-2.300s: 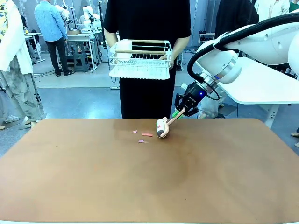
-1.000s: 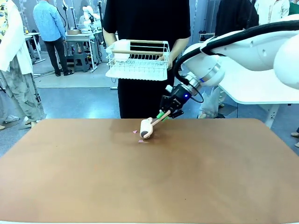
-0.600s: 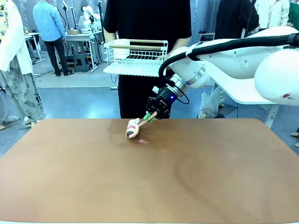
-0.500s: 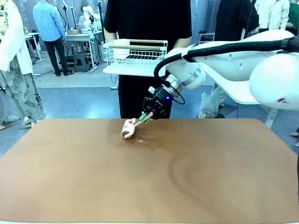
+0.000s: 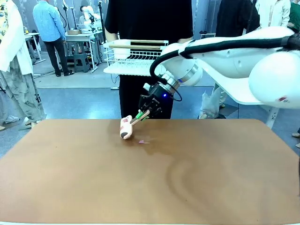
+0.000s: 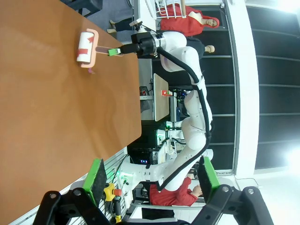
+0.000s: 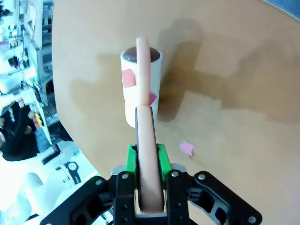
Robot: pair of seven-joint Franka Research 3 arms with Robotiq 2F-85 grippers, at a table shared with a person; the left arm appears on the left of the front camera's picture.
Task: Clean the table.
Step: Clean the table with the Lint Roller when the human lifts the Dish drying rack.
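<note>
The table, matte terracotta with rounded corners, lies bare across its near, left and right parts, leaving wide room on every side. Close to the far edge, left of centre, the right gripper is clamped on the slender peach handle of a lint roller. Its green pads press both flanks of the handle. The roller's white cylindrical roll carries pink scraps stuck to its surface and appears to rest on the top. One small pink scrap lies loose on the table, just to the right of the roll. Beyond the far edge a person holds a white wire rack with a wooden bar. The left gripper has its jaws spread wide, nothing between them.
</note>
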